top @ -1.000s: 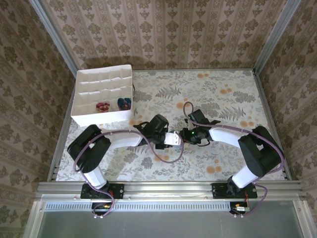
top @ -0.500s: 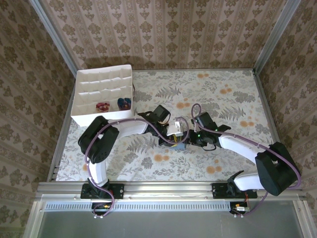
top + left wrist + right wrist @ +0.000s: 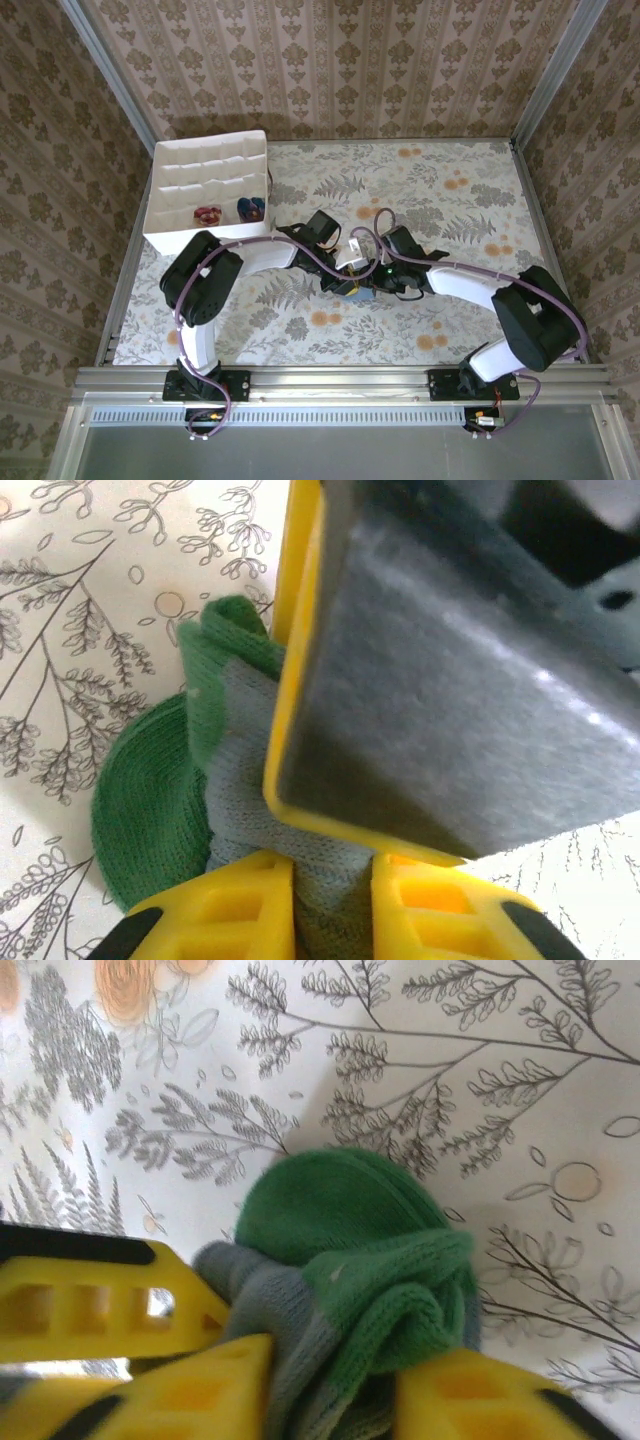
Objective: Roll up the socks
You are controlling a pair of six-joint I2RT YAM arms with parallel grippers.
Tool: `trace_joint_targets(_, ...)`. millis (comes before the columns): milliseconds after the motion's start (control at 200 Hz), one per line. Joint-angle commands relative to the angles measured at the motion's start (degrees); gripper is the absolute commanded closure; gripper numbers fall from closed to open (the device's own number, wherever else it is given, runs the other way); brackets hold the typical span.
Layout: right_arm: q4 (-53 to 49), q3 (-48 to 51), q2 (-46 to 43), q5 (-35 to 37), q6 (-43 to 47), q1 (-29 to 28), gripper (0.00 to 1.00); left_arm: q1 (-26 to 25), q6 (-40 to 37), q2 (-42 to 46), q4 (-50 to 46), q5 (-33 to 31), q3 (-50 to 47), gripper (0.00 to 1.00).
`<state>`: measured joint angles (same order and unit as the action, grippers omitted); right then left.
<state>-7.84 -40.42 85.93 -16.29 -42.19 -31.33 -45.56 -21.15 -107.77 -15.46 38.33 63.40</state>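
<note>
sock (image 3: 340, 1210) looks a light, soft knit (likely slips if nipped by an edge), so my left gripper (image 3: 333, 885) clamps narrow on its bunched middle and my right gripper is still closing on it

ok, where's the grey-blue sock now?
The grey-blue sock is mid-table in the top view, right of the white box, pinched by the left gripper, with the right gripper still closing on it.
</note>
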Motion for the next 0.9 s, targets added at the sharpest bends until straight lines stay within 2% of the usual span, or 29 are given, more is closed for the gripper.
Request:
trace_joint_targets(0, -4.7, -0.5, 4.9, -0.3, 0.5, -1.6, 0.84, -1.2, 0.4, 0.6, -0.6, -6.3, -4.8, 0.82)
trace_joint_targets(120, -7.8, -2.5, 6.8, 0.2, 2.1, -1.5, 0.93, -2.6, -3.3, 8.6, 8.3, -11.1, -11.6, 0.71)
trace_joint_targets(340, -9.6, -4.5, 10.2, -1.1, 3.9, -1.5, 0.94, -5.4, -12.5, 21.3, 26.0, -20.6, -24.9, 0.55)
trace_joint_targets(430, -9.6, -4.7, 10.8, -1.4, 4.0, -1.4, 0.94, -5.8, -14.7, 24.1, 29.5, -22.2, -27.7, 0.49)
trace_joint_targets(490, -9.6, -4.7, 11.0, -1.5, 4.2, -1.5, 0.94, -6.8, -17.1, 25.5, 30.0, -22.9, -28.6, 0.41)
trace_joint_targets(660, -10.0, -5.0, 11.5, -1.9, 4.5, -1.5, 0.94, -10.1, -23.1, 25.9, 30.6, -27.9, -29.4, 0.38)
trace_joint_targets(895, -10.7, -5.4, 12.1, -2.6, 4.7, -1.2, 0.94, -12.2, -24.8, 20.8, 30.5, -31.0, -28.0, 0.41)
